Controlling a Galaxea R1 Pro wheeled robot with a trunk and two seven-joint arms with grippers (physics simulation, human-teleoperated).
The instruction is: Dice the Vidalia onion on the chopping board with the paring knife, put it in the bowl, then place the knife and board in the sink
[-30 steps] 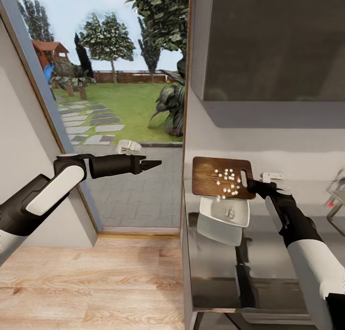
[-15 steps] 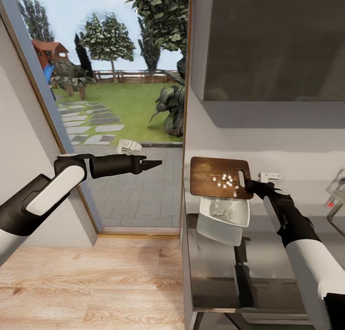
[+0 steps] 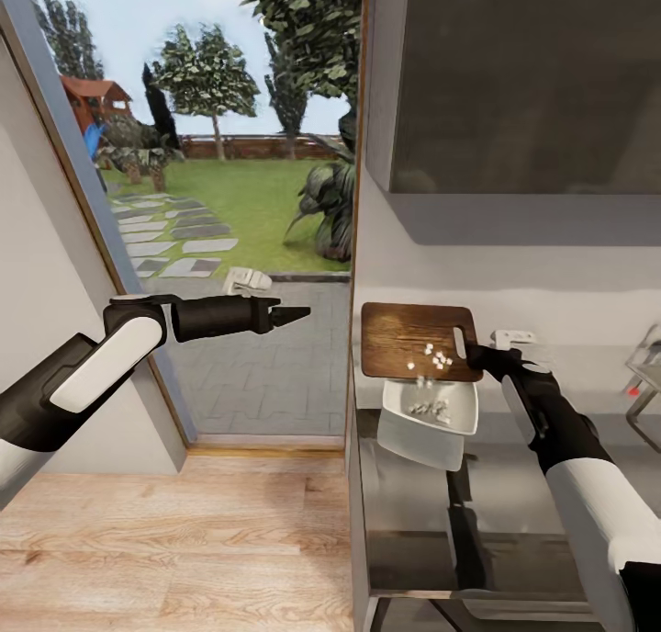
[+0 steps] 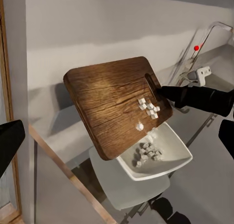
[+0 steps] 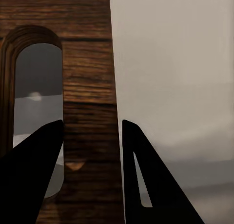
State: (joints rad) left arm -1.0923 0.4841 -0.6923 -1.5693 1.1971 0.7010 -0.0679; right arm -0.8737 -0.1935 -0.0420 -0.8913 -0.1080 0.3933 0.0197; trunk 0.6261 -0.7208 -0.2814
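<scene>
More diced onion (image 3: 431, 360) has slid into the bowl (image 3: 430, 406); the tilted chopping board (image 3: 413, 338) is gripped above it by the outstretched right tool (image 3: 477, 352).

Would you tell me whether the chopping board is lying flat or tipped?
Tipped: the chopping board slants over the bowl, with onion pieces sliding down.

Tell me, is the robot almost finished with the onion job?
Partly. The onion is already diced. Right now the right gripper holds the chopping board tilted over the white bowl; some diced onion pieces lie in the bowl, while a few are on the board. Left: tipping those in, then putting the board and paring knife into the sink. The left gripper is off to the side.
</scene>
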